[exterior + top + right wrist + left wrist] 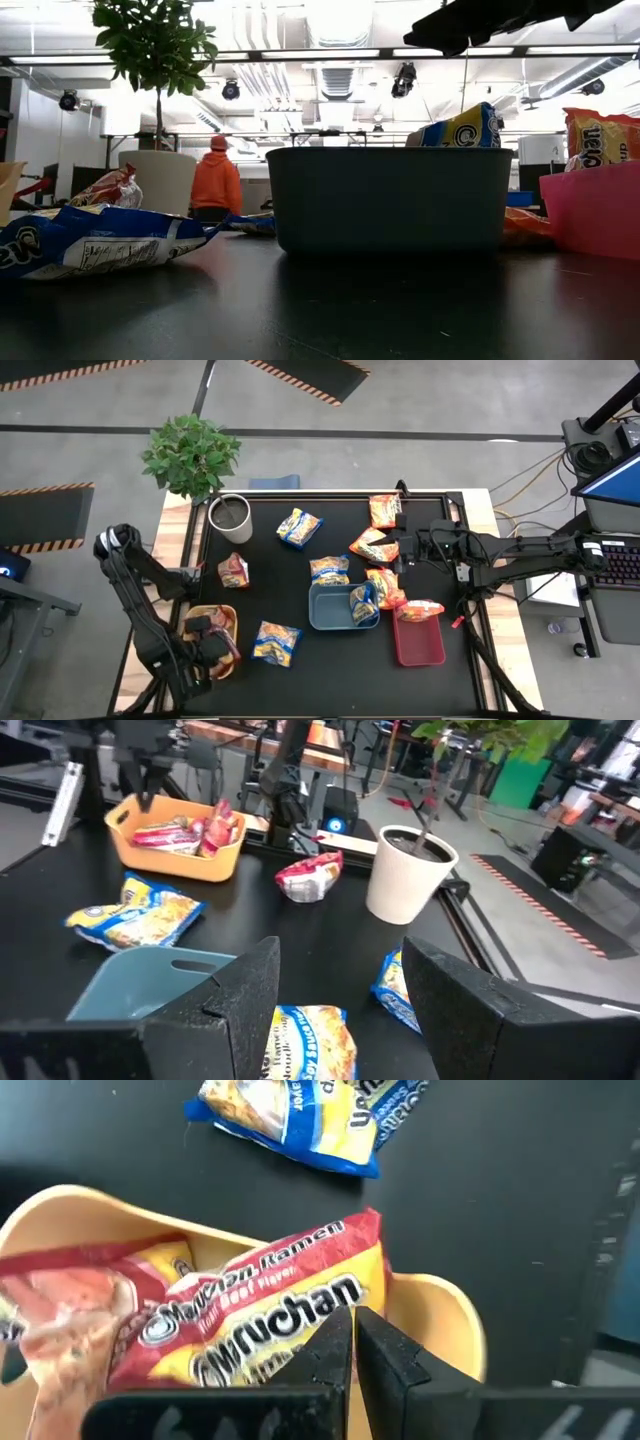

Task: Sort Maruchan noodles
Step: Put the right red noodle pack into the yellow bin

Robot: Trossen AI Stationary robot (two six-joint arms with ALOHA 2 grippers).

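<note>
1. Black table is carrying everything, with the left arm reaching along its left edge and the right arm coming in from the right side.
2. Blue tray is sitting near the middle with a blue-and-yellow packet leaning in its right end; the red tray is lying just beside it with an orange packet across its far rim; the yellow tray is resting at the left edge, holding red packets.
3. Left gripper is hanging over the yellow tray with its jaws nearly closed and empty, tips just above a red packet.
4. Right gripper is hovering above the table's right-centre, jaws standing apart and empty.
5. Loose Maruchan noodles are lying scattered: blue-and-yellow ones mid-table, orange ones clustering at the right, a red one near the white cup.
6. Packets are probably handling light, crinkly and slippery, with brittle noodles inside; pinching across a flat edge seems the safest hold.
</note>
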